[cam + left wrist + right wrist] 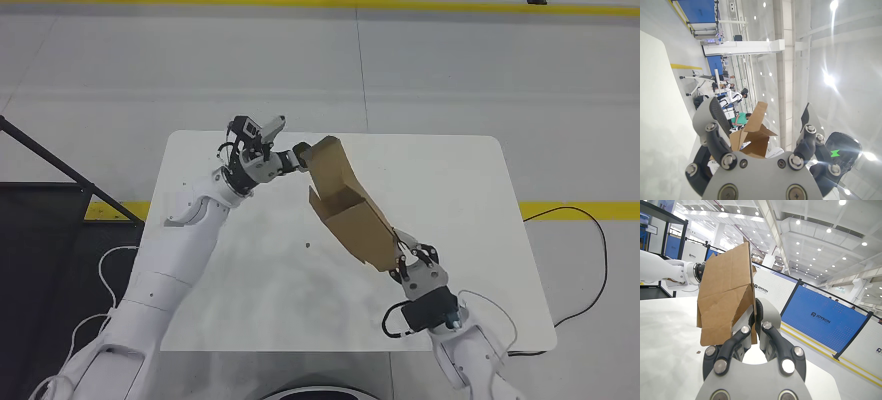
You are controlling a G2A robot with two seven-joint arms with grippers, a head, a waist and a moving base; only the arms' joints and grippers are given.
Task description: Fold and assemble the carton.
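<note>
A brown cardboard carton (350, 205), partly unfolded with loose flaps, is held tilted above the middle of the white table (240, 290). My right gripper (402, 263) is at its near end, shut on a panel edge; in the right wrist view the pads (758, 315) clamp the cardboard (725, 291). My left gripper (300, 158) is at the carton's far end. In the left wrist view its fingers (718, 115) stand wide open, and the carton's flaps (755, 132) lie between them, close to one finger.
A small dark speck (308, 243) lies on the table by the carton. A black frame (50, 160) stands off the table's left side, and a cable (590, 260) runs along the floor on the right.
</note>
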